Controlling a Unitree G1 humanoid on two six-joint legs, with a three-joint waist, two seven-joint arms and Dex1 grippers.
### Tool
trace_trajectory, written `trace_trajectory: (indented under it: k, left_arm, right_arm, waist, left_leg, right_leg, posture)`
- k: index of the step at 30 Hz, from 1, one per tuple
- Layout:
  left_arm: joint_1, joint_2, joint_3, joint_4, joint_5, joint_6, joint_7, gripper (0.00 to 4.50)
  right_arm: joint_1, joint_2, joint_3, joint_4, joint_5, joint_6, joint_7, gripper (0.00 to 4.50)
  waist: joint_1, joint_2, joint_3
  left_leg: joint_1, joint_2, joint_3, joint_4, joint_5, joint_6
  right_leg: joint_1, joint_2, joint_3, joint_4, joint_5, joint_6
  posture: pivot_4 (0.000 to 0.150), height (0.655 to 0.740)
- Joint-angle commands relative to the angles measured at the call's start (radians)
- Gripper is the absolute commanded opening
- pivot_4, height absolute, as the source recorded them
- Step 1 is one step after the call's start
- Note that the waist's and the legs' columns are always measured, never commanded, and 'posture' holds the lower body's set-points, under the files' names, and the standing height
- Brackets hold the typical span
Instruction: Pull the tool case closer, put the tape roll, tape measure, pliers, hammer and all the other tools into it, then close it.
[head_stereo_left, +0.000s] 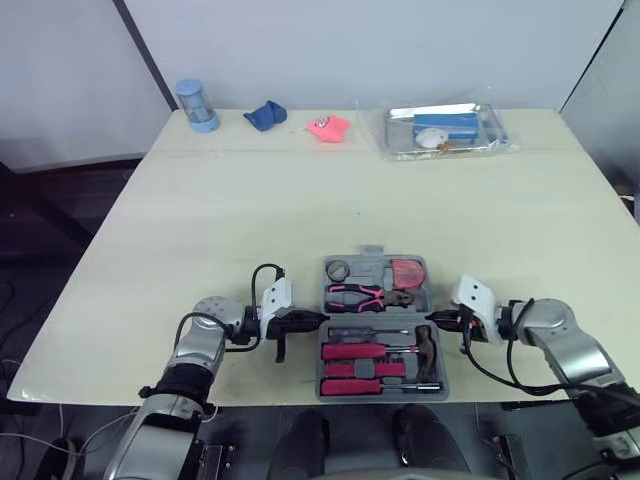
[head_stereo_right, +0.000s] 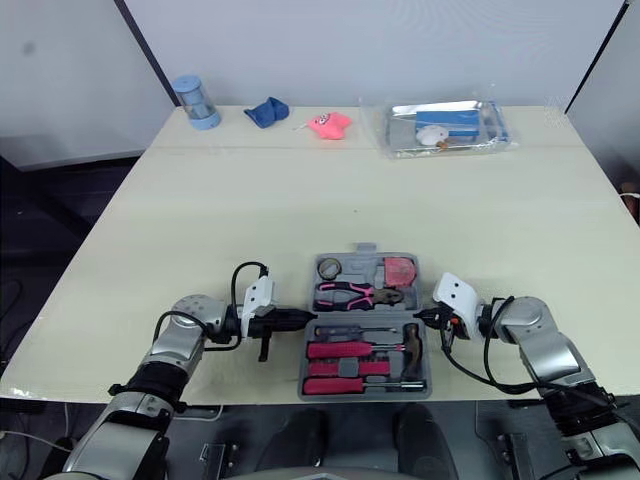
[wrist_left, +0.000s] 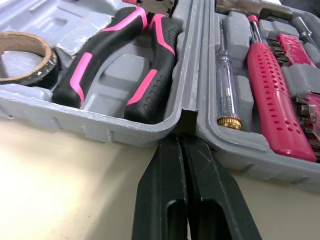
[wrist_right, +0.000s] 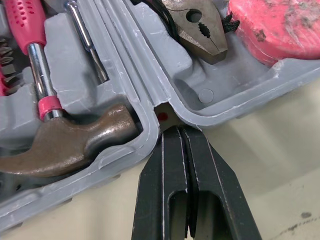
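**Two closed grippers flank an open, filled tool case**

Two halves of the grey tool case (head_stereo_left: 370, 268) lie open and flat on the pale table (head_stereo_left: 300, 190), close to its near edge and straight in front of you. The case looks already pulled in.

The far half holds the tape roll (head_stereo_left: 337, 269) on your left, the pink tape measure (head_stereo_left: 407, 272) on your right, and the pink-and-black pliers (head_stereo_left: 365, 296) across its near part. The near half holds the hammer (head_stereo_left: 427, 350) at its right end, a pink-handled driver (head_stereo_left: 355, 352), a strip of bits in a pink holder, and a slim clear-handled screwdriver (wrist_left: 224, 75) along the hinge side. Each tool appears seated in its own moulded recess.

Your left gripper (head_stereo_left: 310, 319) is at the case's left side with its two black fingers pressed together, holding nothing. Your right gripper (head_stereo_left: 437, 320) mirrors it at the right side, also pinched shut and empty. Each set of tips points into the hinge notch where the two halves meet. Whether they touch the plastic cannot be told.

At the far edge of the table, well apart from the case, stand a blue canister (head_stereo_left: 197, 105), a blue cloth (head_stereo_left: 266, 115), a small pink object (head_stereo_left: 328, 126) and a bagged metal tray (head_stereo_left: 445, 130). None reads clearly as a tool.

Judging by this, loading seems complete. What remains is folding one half over the other and latching the case.
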Motion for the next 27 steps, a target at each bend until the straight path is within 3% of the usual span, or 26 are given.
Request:
trace_trajectory:
  k: [1, 5, 7, 11, 13, 17, 22, 27]
  left_arm:
    - [-0.004, 0.043, 0.046, -0.065, -0.048, -0.019, 0.003, 0.10]
    - [0.063, 0.104, 0.064, -0.241, -0.112, 0.026, -0.030, 0.10]
    - [0.117, 0.139, 0.066, -0.365, -0.148, 0.082, -0.037, 0.00]
    - [0.203, 0.193, 0.058, -0.522, -0.182, 0.144, -0.040, 0.00]
    - [0.246, 0.195, 0.046, -0.624, -0.227, 0.208, -0.031, 0.00]
    - [0.301, 0.196, -0.007, -0.719, -0.236, 0.266, -0.027, 0.00]
    - [0.343, 0.186, -0.076, -0.775, -0.196, 0.305, 0.025, 0.00]
    - [0.352, 0.170, -0.126, -0.773, -0.138, 0.339, 0.103, 0.00]
  right_arm:
    - [-0.018, -0.022, -0.073, -0.039, 0.064, 0.057, -0.007, 0.00]
    - [-0.076, -0.042, -0.132, -0.001, 0.137, 0.164, 0.003, 0.00]
    - [-0.115, -0.043, -0.152, 0.032, 0.164, 0.208, 0.002, 0.51]
    - [-0.182, -0.037, -0.162, 0.101, 0.199, 0.285, 0.003, 2.11]
    - [-0.238, -0.004, -0.173, 0.157, 0.244, 0.360, 0.003, 3.28]
    - [-0.341, 0.063, -0.168, 0.282, 0.277, 0.470, -0.023, 4.44]
    - [-0.451, 0.115, -0.112, 0.471, 0.210, 0.481, -0.073, 4.44]
    - [-0.514, 0.170, -0.098, 0.547, 0.214, 0.529, -0.075, 4.44]
  waist:
    - [-0.001, 0.000, 0.000]
    - [-0.004, 0.000, 0.000]
    - [-0.010, 0.000, 0.000]
    - [-0.007, 0.000, 0.000]
    - [-0.003, 0.000, 0.000]
    - [-0.011, 0.001, 0.001]
    - [-0.007, 0.001, 0.001]
    - [-0.012, 0.001, 0.001]
  left_leg:
    - [0.000, 0.000, 0.000, 0.000, 0.000, 0.000]
    - [0.000, 0.000, 0.000, 0.000, 0.000, 0.000]
    - [0.000, 0.000, 0.000, 0.000, 0.000, 0.000]
    - [0.000, 0.000, 0.000, -0.001, 0.000, 0.000]
    - [0.000, 0.000, 0.000, -0.001, 0.000, 0.000]
    - [0.000, 0.000, 0.001, -0.001, 0.000, 0.000]
    - [0.000, 0.001, 0.001, -0.001, 0.000, 0.000]
    - [0.000, 0.000, 0.001, -0.001, 0.000, 0.000]
  right_leg:
    - [0.000, 0.000, 0.000, 0.000, 0.000, 0.000]
    - [0.000, 0.000, 0.000, 0.000, 0.000, 0.000]
    - [0.000, 0.000, 0.000, 0.000, 0.000, 0.000]
    - [0.000, 0.000, 0.000, 0.000, 0.000, 0.000]
    - [0.000, 0.000, 0.000, 0.000, 0.000, 0.000]
    - [0.000, 0.000, 0.001, 0.000, 0.000, 0.000]
    - [-0.001, 0.000, 0.000, -0.001, 0.000, 0.000]
    - [-0.001, 0.000, 0.001, 0.000, 0.000, 0.000]
  posture:
    - [0.150, 0.7400]
    - [0.150, 0.7400]
    - [0.150, 0.7400]
    - [0.150, 0.7400]
    - [0.150, 0.7400]
    - [0.150, 0.7400]
    - [0.150, 0.7400]
    - [0.150, 0.7400]
